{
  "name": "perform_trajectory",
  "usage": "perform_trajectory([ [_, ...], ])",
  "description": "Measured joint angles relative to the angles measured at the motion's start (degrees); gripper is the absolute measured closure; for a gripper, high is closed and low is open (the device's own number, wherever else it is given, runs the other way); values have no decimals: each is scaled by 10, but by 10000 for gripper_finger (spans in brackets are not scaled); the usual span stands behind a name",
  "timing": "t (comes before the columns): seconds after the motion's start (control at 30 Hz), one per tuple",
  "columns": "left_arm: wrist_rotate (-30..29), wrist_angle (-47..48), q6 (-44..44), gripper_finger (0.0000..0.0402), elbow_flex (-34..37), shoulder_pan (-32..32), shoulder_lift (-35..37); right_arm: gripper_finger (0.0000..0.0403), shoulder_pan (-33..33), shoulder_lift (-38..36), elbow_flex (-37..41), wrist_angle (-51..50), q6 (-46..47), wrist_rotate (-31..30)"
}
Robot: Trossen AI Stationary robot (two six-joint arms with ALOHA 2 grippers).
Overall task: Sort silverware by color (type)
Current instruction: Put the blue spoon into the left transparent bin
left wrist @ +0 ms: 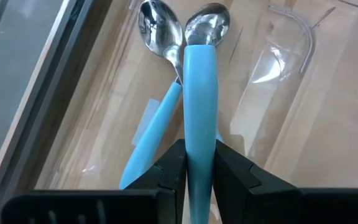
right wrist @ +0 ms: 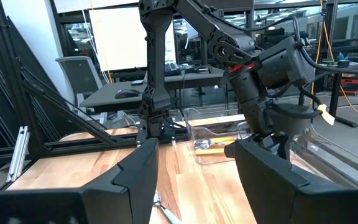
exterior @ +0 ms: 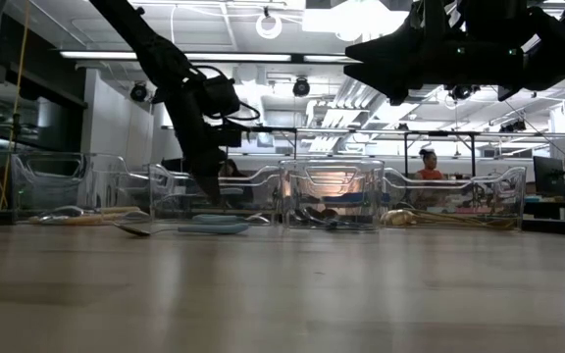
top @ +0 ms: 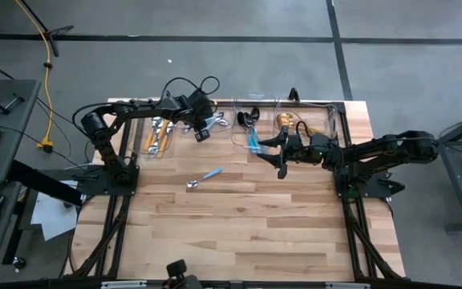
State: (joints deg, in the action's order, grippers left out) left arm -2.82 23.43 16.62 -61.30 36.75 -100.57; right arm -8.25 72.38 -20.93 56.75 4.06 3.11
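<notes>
My left gripper [top: 201, 132] reaches down into a clear bin [top: 215, 120] at the table's far edge and is shut on a spoon with a light-blue handle and a silver bowl [left wrist: 207, 25]. A second light-blue-handled spoon [left wrist: 157, 93] lies on the bin's floor beside it. Another light-blue-handled spoon [top: 205, 177] lies flat on the table's middle and also shows in the low view [exterior: 189, 228]. My right gripper [top: 280, 156] hovers open and empty above the table, near the bins with black [top: 247, 120] and gold [top: 291, 122] silverware. My left gripper pinches the spoon's light-blue handle [left wrist: 199, 155] between its two fingers. The spoon runs along the fingers and sticks out past their tips, bowl end away from the gripper. The fingers come from above, pointing down into the bin [exterior: 209, 181]. Whether the bowl touches the bin's floor, I cannot tell.
Several clear bins [exterior: 332, 196] stand in a row along the far edge; the leftmost holds orange-handled silverware [top: 157, 135]. Bare wood lies in front of the bins toward the near edge. People show in the room behind [exterior: 428, 165].
</notes>
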Motion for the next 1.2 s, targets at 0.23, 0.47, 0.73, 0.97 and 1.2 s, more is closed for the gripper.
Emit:
perform_trajectory([
  [0.23, 0, -8, -4, 347, 1, 0, 0, 206, 0, 0, 0, 0, 0, -21],
  [0.47, -1, -8, -5, 345, 1, 0, 0, 206, 0, 0, 0, -2, 0, -23],
  [0.73, -2, -8, -14, 305, 1, 0, 0, 206, 0, 0, 0, -4, 0, -24],
  [0.97, -5, -6, -15, 250, -1, 0, 2, 206, 0, 0, 0, -4, 0, -24],
  [1.2, -36, 50, -26, 230, -67, 0, 35, 206, 0, 0, 0, -4, -4, -24],
])
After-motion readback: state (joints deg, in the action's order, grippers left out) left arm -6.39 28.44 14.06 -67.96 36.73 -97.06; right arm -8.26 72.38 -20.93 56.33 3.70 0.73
